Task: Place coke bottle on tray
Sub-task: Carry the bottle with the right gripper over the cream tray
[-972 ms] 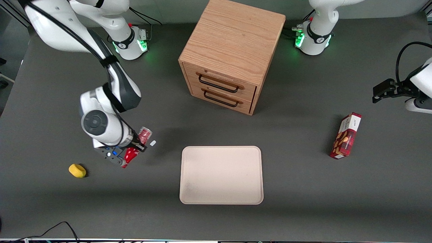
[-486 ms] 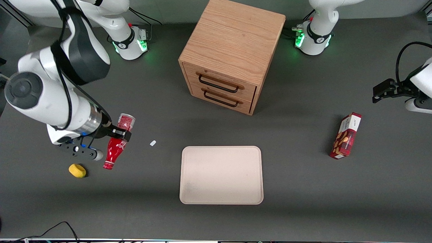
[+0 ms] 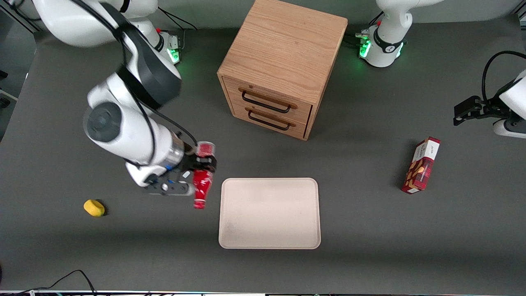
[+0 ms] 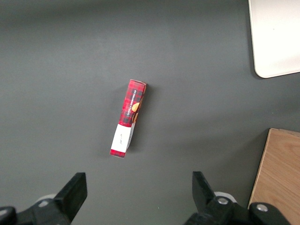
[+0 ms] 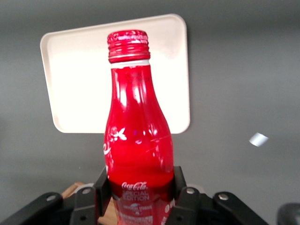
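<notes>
My right gripper (image 3: 201, 165) is shut on the lower body of the coke bottle (image 3: 201, 186), a slim red bottle with a red cap. It holds the bottle above the table, tilted, with the cap end nearer the front camera, just beside the tray's edge at the working arm's end. The tray (image 3: 269, 213) is flat, pale beige and bare. In the right wrist view the bottle (image 5: 136, 126) stands between the two black fingers (image 5: 104, 185), with the tray (image 5: 75, 84) seen past its neck. A corner of the tray (image 4: 276, 37) shows in the left wrist view.
A wooden two-drawer cabinet (image 3: 283, 65) stands farther from the front camera than the tray. A red snack box (image 3: 421, 164) lies toward the parked arm's end. A yellow lump (image 3: 94, 207) lies toward the working arm's end. A small white scrap (image 5: 258, 138) lies on the table.
The right arm has swung toward the tray with the bottle held in its gripper, from near the yellow lump to just beside the tray's edge.
</notes>
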